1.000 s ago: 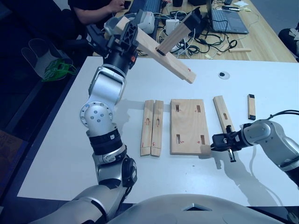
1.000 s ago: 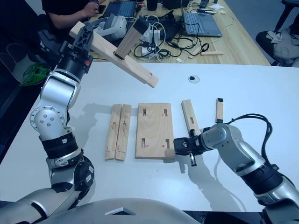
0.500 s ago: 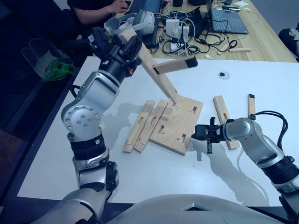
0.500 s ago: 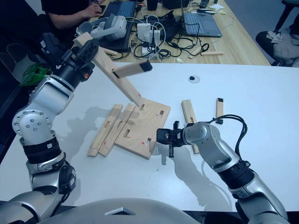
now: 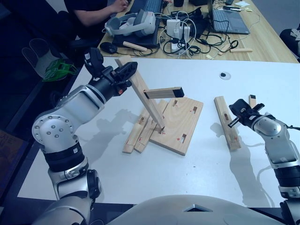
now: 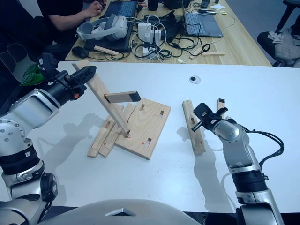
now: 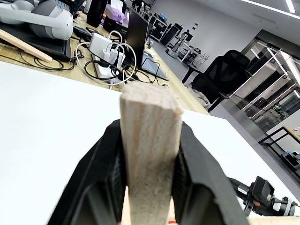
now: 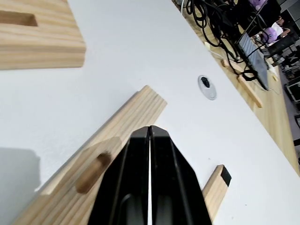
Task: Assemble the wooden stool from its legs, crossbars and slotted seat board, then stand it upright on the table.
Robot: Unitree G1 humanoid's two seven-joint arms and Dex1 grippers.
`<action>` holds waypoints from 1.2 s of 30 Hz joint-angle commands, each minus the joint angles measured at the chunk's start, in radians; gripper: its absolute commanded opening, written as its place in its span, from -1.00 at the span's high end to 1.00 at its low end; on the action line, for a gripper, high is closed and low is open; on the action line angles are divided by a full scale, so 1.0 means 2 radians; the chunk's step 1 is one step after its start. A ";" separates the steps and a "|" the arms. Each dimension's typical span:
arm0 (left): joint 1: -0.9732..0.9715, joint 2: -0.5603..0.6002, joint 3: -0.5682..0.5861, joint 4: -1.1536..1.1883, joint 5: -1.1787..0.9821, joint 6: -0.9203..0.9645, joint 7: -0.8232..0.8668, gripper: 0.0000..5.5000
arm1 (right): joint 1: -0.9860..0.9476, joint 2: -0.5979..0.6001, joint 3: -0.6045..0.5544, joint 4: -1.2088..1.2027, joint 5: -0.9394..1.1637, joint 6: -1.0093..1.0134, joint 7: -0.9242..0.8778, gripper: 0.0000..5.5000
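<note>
At centre left of the left eye view, the left gripper [image 5: 125, 74] has its black jaws clamped on the upper end of a long pale wooden leg of square section [image 5: 149, 101]. The leg slants down to the right. Its foot touches the flat rectangular slotted seat board [image 5: 183, 119] beside a slot; I cannot tell whether it sits in the slot. A short wooden crossbar with a dark end cap [image 5: 161, 93] juts sideways from the leg's middle. The board lies askew at centre on the smooth white table [image 5: 211, 178], its left edge against the nearer of two pale slotted legs [image 5: 133, 138] that lie side by side. At right, the right gripper [image 8: 150, 136] has its jaws pressed together on nothing and hangs over another slotted wooden leg [image 5: 228, 126]. A small dark-tipped wooden bar [image 8: 213, 187] lies just beside that leg.
</note>
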 commanded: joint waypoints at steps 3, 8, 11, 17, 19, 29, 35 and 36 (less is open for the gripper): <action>0.016 0.001 -0.014 -0.016 0.009 -0.002 0.012 0.63 | -0.008 0.015 -0.012 0.001 0.008 -0.013 -0.018 1.00; 0.024 0.003 -0.021 -0.023 0.035 -0.015 0.011 0.63 | -0.006 0.021 -0.010 -0.002 0.012 -0.022 -0.015 1.00; 0.034 0.006 -0.028 -0.031 0.055 -0.021 0.001 0.63 | -0.005 0.022 -0.010 -0.002 0.014 -0.028 -0.013 1.00; 0.062 -0.006 -0.044 -0.053 0.089 -0.036 -0.001 0.63 | -0.006 0.021 -0.009 0.005 0.018 -0.043 -0.012 1.00; 0.065 -0.006 -0.051 -0.057 0.102 -0.046 -0.009 0.63 | -0.006 0.021 -0.010 0.006 0.019 -0.047 -0.012 1.00; 0.163 -0.041 -0.135 -0.114 0.272 -0.221 -0.105 0.63 | -0.038 0.012 -0.011 0.057 0.019 -0.091 -0.005 1.00; 0.212 -0.057 -0.200 -0.114 0.373 -0.296 -0.136 0.63 | -0.063 0.012 -0.014 0.075 0.021 -0.106 -0.001 1.00; 0.219 -0.059 -0.208 -0.114 0.387 -0.306 -0.139 0.63 | -0.064 0.012 -0.016 0.078 0.021 -0.108 -0.001 1.00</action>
